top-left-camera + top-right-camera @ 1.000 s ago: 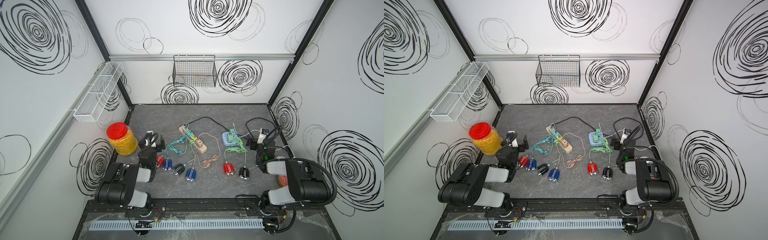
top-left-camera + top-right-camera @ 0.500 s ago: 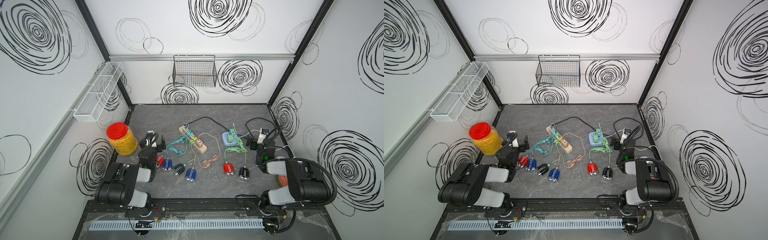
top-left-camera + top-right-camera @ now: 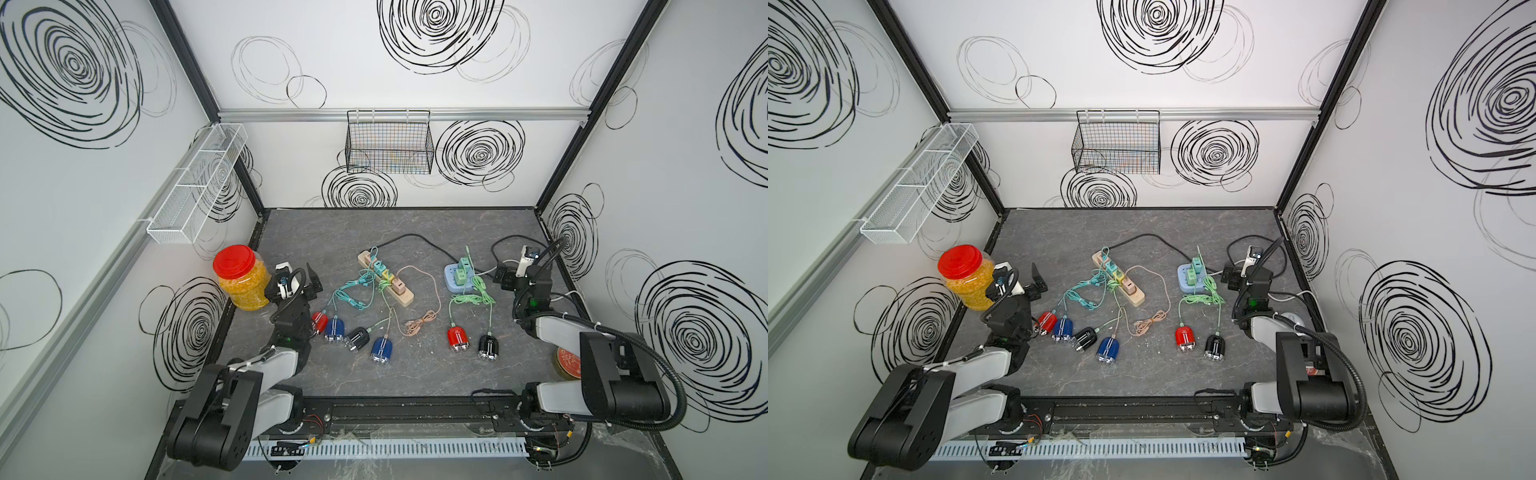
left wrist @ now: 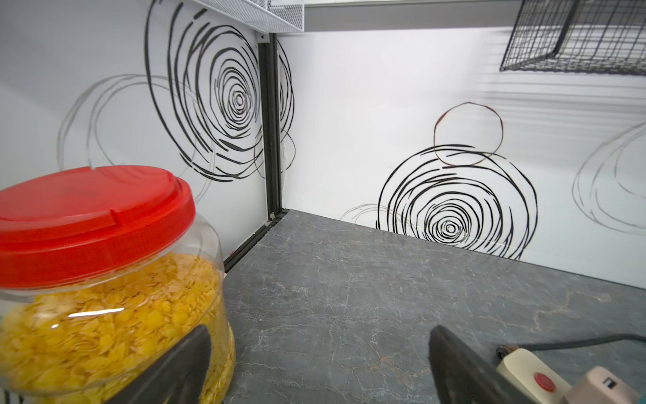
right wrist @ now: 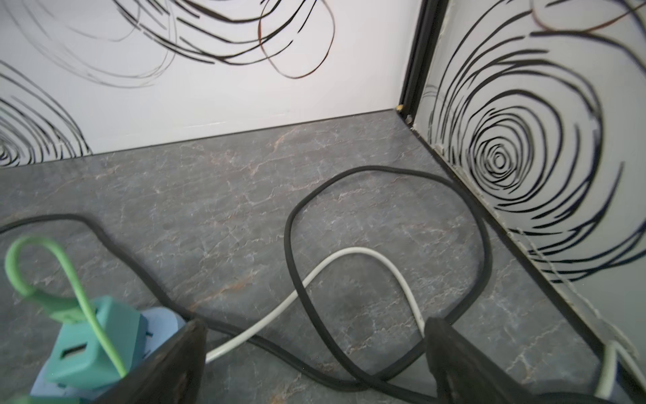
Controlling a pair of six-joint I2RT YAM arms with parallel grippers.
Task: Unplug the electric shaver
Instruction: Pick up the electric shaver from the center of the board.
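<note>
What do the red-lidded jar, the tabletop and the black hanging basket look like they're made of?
Jar: clear glossy plastic, probably; highlights, and yellow flakes show through. Its lid: opaque red plastic, moulded edge. Tabletop: grey matt surface with marble-like veins, stone or laminate, can't tell. Basket: thin black wire grid, likely coated metal.

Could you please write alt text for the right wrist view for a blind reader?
The right gripper, fingers open and empty, faces a grey marbled table where a looped black cable and a white cable lie. Beside one finger, a teal charger with a green cable sits plugged into a pale blue power strip.
</note>
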